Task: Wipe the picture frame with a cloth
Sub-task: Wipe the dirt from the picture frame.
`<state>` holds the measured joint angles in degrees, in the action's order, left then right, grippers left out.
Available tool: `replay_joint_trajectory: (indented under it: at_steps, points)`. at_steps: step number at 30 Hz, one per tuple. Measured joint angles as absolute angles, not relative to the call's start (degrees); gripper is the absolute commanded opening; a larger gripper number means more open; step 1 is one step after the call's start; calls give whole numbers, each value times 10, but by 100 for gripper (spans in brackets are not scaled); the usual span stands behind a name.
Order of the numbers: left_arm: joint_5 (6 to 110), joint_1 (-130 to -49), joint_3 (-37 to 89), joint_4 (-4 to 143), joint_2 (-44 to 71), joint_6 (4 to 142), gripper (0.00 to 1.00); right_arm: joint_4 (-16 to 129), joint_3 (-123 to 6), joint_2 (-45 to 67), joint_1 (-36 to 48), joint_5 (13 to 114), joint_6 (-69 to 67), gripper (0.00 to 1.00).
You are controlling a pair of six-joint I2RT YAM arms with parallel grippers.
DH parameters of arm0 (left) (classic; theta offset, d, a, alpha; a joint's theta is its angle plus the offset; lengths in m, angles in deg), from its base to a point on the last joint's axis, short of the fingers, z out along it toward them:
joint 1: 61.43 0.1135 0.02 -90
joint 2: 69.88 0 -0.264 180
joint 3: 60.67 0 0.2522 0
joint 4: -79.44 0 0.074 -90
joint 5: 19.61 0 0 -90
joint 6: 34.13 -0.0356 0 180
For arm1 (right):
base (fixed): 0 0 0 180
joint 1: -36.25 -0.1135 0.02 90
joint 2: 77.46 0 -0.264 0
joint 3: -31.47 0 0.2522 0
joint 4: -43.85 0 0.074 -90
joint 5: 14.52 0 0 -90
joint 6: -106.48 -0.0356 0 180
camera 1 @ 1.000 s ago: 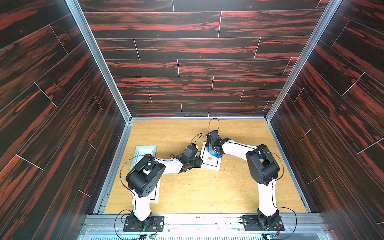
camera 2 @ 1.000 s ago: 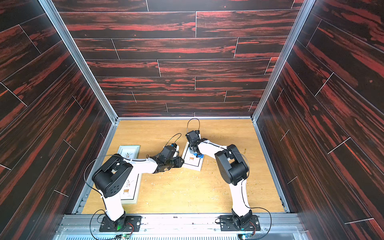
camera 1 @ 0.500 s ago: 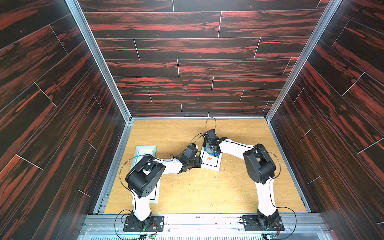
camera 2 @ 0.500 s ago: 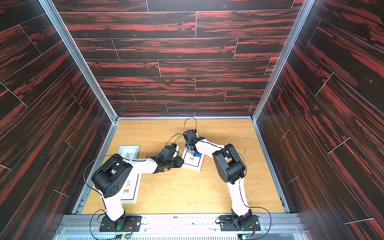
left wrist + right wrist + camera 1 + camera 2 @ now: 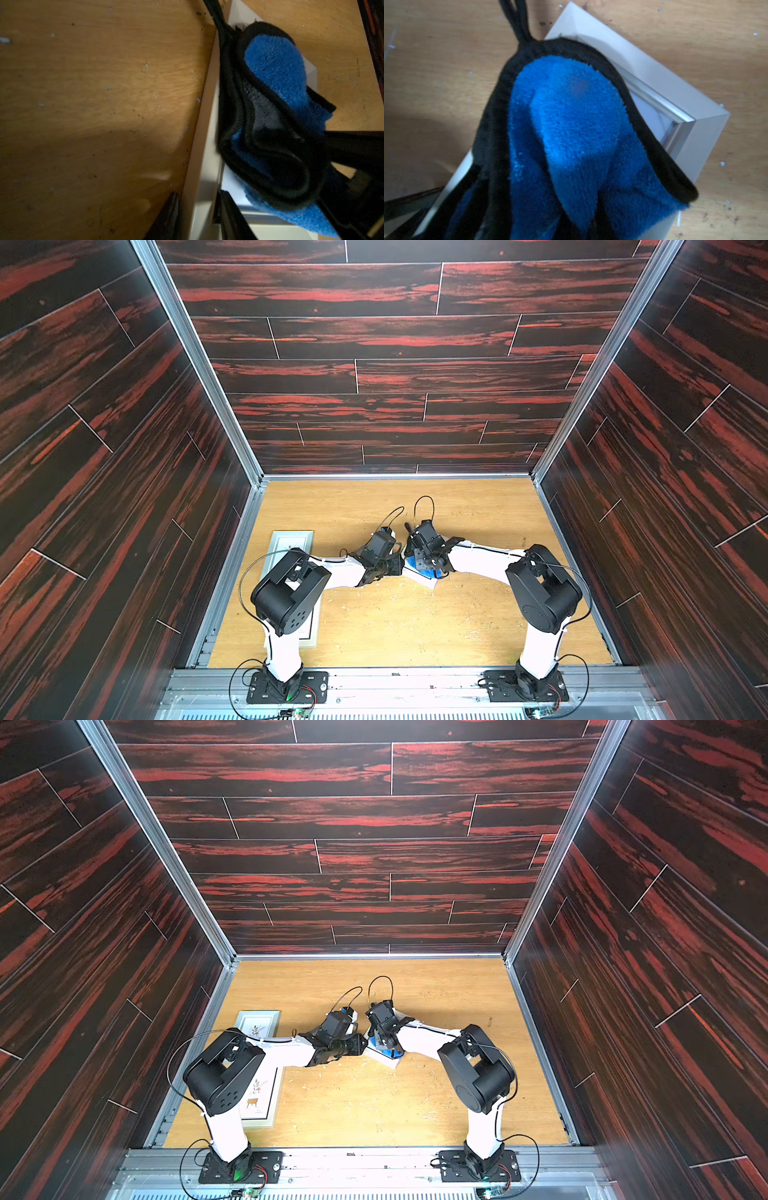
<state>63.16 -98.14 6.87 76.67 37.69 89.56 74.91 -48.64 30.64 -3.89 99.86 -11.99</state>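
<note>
A small white picture frame (image 5: 427,582) (image 5: 391,1062) lies flat mid-table in both top views. My left gripper (image 5: 398,566) (image 5: 363,1046) reaches in from the left, and in the left wrist view it (image 5: 199,218) is part open around the frame's side border (image 5: 204,135). The bright blue, black-edged cloth (image 5: 419,566) (image 5: 383,1051) (image 5: 571,135) is bunched on the frame's glass. My right gripper (image 5: 427,563) is shut on it from above. Its fingertips are buried in the cloth. One frame corner (image 5: 691,124) shows past the cloth.
Two more picture frames lie along the left edge, one far (image 5: 258,1025) and one near (image 5: 259,1104), partly under my left arm. Pale crumbs (image 5: 374,605) speckle the wooden table (image 5: 478,635). Dark panelled walls close in three sides.
My right gripper has dragged the cloth across the frame, first leftwards, then towards the near edge. The left gripper has stayed put, but the frame has turned a little.
</note>
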Motion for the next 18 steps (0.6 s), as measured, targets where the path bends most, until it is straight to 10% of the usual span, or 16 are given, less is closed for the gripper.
replay_joint_trajectory:
  at_steps: [18]
  points:
    - [632, -981, 68, 768, 376, 896, 36, 749, -475, 302, -17, 1026, -123, 0]
